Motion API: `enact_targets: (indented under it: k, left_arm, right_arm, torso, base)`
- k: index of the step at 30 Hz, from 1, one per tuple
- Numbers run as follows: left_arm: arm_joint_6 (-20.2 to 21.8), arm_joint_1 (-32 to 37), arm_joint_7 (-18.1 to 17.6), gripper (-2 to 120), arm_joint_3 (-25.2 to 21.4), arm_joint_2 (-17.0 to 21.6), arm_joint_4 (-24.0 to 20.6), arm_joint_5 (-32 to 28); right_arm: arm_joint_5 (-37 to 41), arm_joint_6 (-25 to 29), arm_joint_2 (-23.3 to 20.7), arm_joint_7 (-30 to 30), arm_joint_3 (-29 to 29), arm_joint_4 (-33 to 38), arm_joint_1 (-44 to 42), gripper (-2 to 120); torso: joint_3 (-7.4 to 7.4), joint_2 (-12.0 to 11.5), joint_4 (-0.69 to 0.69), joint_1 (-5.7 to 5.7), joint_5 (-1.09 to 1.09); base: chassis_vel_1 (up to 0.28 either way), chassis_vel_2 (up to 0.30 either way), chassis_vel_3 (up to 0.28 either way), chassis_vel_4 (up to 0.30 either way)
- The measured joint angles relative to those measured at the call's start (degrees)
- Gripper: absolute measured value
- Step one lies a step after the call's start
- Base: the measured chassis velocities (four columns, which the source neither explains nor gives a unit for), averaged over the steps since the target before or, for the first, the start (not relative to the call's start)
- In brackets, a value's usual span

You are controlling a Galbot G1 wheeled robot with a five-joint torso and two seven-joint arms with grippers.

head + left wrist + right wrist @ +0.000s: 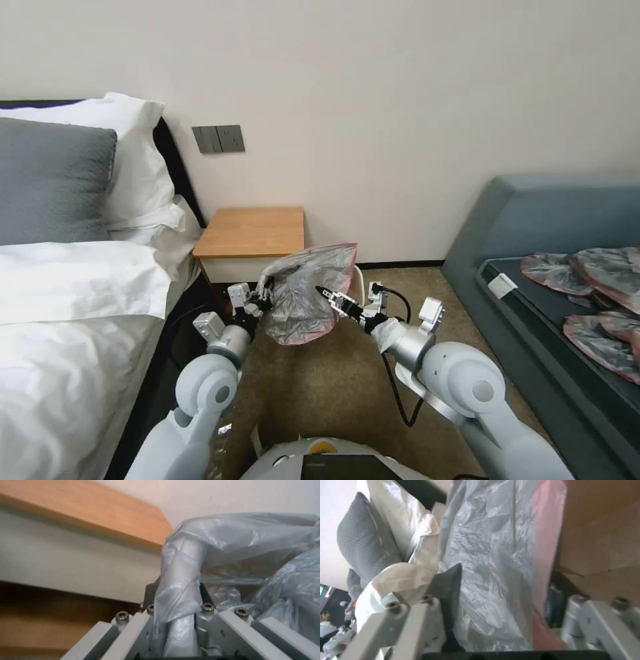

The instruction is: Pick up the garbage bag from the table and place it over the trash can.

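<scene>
The garbage bag (303, 293), grey, crinkled and pink-rimmed, hangs in the air between my two grippers, just in front of the wooden table (253, 230). My left gripper (267, 288) is shut on the bag's left edge; in the left wrist view the plastic (233, 540) is bunched between the jaws (176, 590) around a pale rounded bar. My right gripper (327, 293) is open at the bag's right side, with the sheet (486, 555) and its pink rim passing between the spread fingers (446, 585). Only a cream curved edge of the trash can (361, 280) shows behind the bag.
A bed with white bedding (67, 300) and a grey pillow (53, 180) runs along the left. On the right stands a teal sofa (547, 220) with several flat grey-and-red bags (600, 293) on it. Brown carpet (333, 380) lies between them.
</scene>
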Motion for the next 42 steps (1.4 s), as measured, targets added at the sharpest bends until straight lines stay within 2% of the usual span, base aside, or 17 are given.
enact_targets:
  k: [4,5,8,9,13,24,31,42]
  left_arm:
    - [0.9,-0.2,-1.3,5,-0.1,-0.2,-0.1,-2.7]
    - [0.9,-0.2,-1.3,5,-0.1,-0.2,-0.1,-2.7]
    - [1.3,-0.2,-1.9,4,-0.1,-0.3,-0.1,-3.9]
    - [1.3,-0.2,-1.9,4,-0.1,-0.3,-0.1,-3.9]
    - [1.6,-0.2,-2.1,4,-0.1,-0.4,-0.1,-4.6]
    - [1.7,-0.3,-2.9,4,-0.3,-0.5,1.1,-5.5]
    - [1.7,-0.5,-3.2,4,-1.5,-0.8,2.8,-6.3]
    - [1.6,-0.4,-3.4,4,-3.8,-0.7,3.3,-7.2]
  right_arm:
    - [-1.2,-0.3,0.1,-1.0,0.0,0.0,-0.5,30]
    - [-1.2,-0.3,0.1,-1.0,0.0,0.0,-0.5,30]
    - [-2.2,-0.5,0.1,-1.6,0.0,0.0,-0.9,17]
    - [-2.2,-0.5,0.1,-1.6,0.0,0.0,-0.9,17]
    - [-3.1,-0.8,0.2,-2.3,0.0,0.2,-1.3,0]
    - [-5.0,-1.3,0.0,-3.4,2.1,1.1,-2.8,0]
    - [-6.1,-1.2,-1.3,-3.9,5.3,2.1,-4.3,0]
    - [-8.5,-0.8,-0.9,-4.6,6.5,2.5,-5.8,0]
  torso:
    - [0.0,0.0,0.0,0.0,0.0]
    - [0.0,0.0,0.0,0.0,0.0]
    - [0.0,0.0,0.0,0.0,0.0]
    - [0.0,0.0,0.0,0.0,0.0]
    - [0.0,0.0,0.0,0.0,0.0]
    - [0.0,0.0,0.0,-0.01,0.0]
    - [0.0,0.0,0.0,0.0,0.0]
    - [0.0,0.0,0.0,0.0,0.0]
  base:
    - [0.0,0.0,0.0,0.0]
    - [0.0,0.0,0.0,0.0]
    - [0.0,0.0,0.0,0.0]
    - [0.0,0.0,0.0,0.0]
    - [0.0,0.0,0.0,0.0]
    - [0.0,0.0,0.0,0.0]
    - [0.0,0.0,0.0,0.0]
    - [0.0,0.0,0.0,0.0]
